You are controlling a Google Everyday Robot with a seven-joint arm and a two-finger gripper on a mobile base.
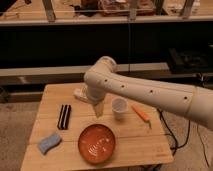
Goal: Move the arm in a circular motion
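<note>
One light wooden table (136, 144) carries six items, one of each kind: one round orange-red bowl (96, 144) at 6 o'clock, one blue sponge (49, 142) at 8, one flat black bar (64, 116) at 9, one whitish bottle (80, 93) at 11, one small white cup (119, 107) near the centre, and one thin orange stick (140, 113) at 3. One cream-white tubular arm (145, 92) reaches over the table. Its one gripper (98, 110) hangs at the cup's 9 o'clock.
</note>
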